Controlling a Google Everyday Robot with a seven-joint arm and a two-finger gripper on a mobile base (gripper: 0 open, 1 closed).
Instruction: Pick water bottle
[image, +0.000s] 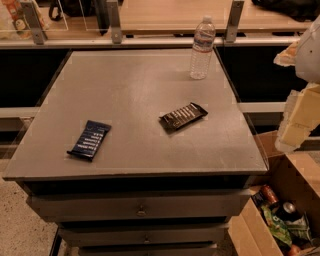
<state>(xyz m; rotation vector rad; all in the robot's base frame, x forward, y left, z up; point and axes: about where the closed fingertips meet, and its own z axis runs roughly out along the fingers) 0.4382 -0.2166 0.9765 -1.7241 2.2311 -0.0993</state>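
Observation:
The water bottle (202, 48) is small and clear with ribbed sides, a white cap and a pale label band. It stands upright near the far right corner of the grey table (130, 90). My gripper (297, 123) hangs at the right edge of the view, off the table's right side. It is nearer than the bottle, well to its right, and apart from it. It holds nothing that I can see.
A dark blue snack packet (90, 140) lies at the table's front left. A black snack packet (183, 117) lies right of centre. A cardboard box (285, 180) with cans and bags stands on the floor at lower right. A railing (150, 42) runs behind the table.

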